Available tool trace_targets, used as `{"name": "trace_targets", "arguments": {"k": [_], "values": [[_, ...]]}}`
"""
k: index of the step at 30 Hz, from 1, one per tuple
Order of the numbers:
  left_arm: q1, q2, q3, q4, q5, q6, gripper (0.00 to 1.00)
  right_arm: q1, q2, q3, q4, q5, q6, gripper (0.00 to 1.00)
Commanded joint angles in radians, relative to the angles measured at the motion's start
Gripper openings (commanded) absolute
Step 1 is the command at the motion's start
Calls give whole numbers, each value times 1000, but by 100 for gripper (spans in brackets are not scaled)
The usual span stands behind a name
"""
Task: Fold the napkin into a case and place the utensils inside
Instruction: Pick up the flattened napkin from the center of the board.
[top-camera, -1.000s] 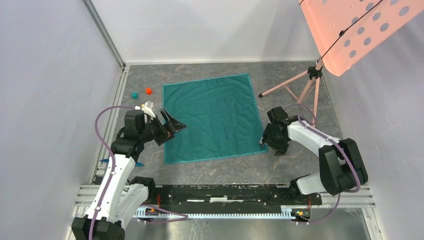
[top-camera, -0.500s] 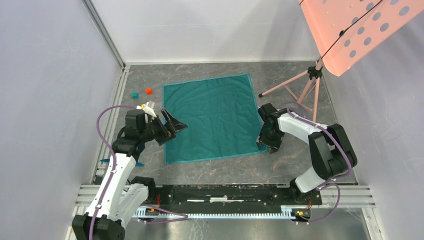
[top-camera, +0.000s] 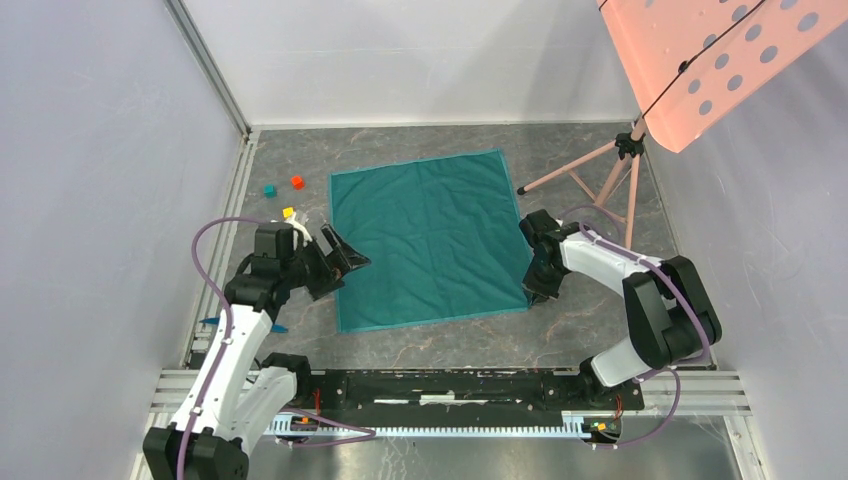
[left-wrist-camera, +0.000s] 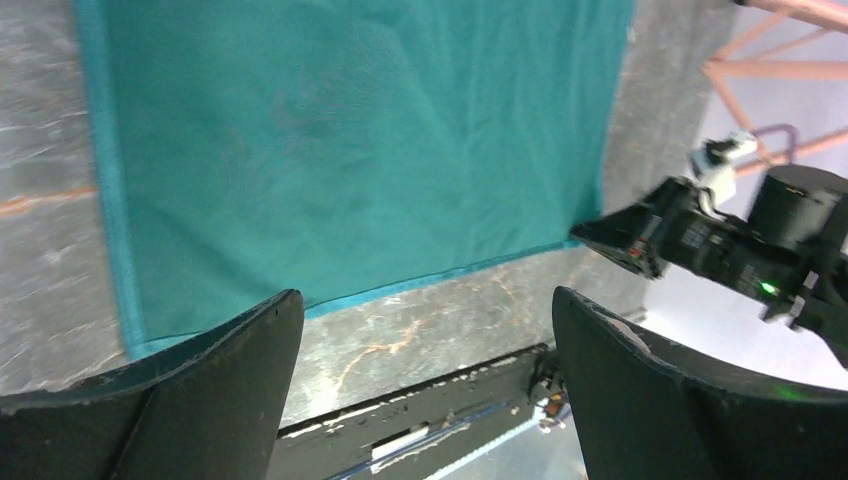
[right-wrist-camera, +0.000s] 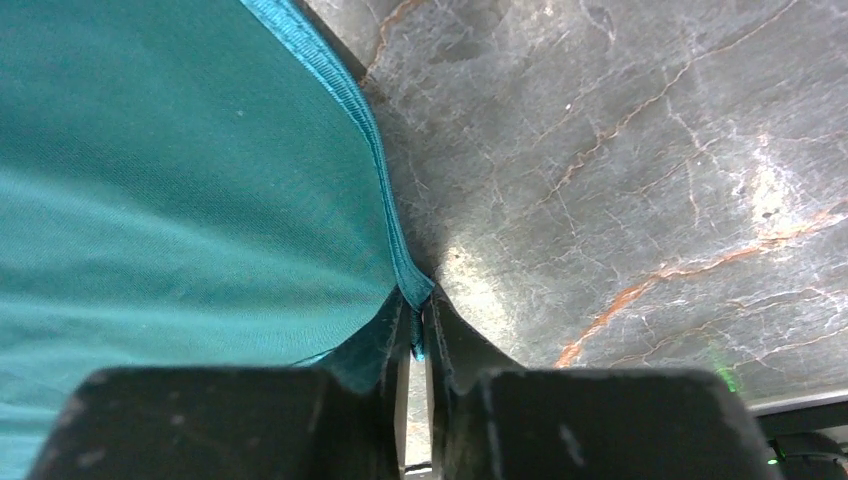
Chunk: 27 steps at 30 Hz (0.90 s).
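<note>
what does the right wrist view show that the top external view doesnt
Only the right wrist view: the right gripper pinched shut on the corner hem of the napkin, with fabric caught between its jaws.
Only the top external view: the whole napkin spread flat, the open left gripper by its left edge, a red cube, a teal cube, a yellow cube and a pink tripod.
Both: the napkin, the marble table and the right gripper at the napkin's near right corner.
</note>
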<state>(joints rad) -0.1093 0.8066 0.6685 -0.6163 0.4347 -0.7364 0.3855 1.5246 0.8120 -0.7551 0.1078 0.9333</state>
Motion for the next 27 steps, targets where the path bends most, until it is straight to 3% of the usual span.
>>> {"name": "trace_targets", "arguments": {"k": [1, 2, 7, 10, 17, 21, 27], "values": [[-41, -12, 45, -146, -206, -43, 100, 4, 12, -42, 102, 52, 6, 5], [-62, -5, 39, -172, -256, -86, 100, 4, 1, -53, 116, 40, 11, 0], [-303, 79, 59, -372, -563, -301, 100, 4, -52, -70, 145, 54, 16, 0], [-409, 145, 61, -409, -617, -446, 100, 4, -95, -96, 186, 63, 19, 0], [-414, 350, 74, -455, -645, -646, 86, 6, -171, -193, 284, 74, 19, 0], [-414, 397, 89, -451, -639, -708, 65, 5, -162, -193, 318, 45, -3, 0], [-397, 413, 82, -458, -665, -736, 49, 5, -133, -189, 323, 29, -23, 0]]}}
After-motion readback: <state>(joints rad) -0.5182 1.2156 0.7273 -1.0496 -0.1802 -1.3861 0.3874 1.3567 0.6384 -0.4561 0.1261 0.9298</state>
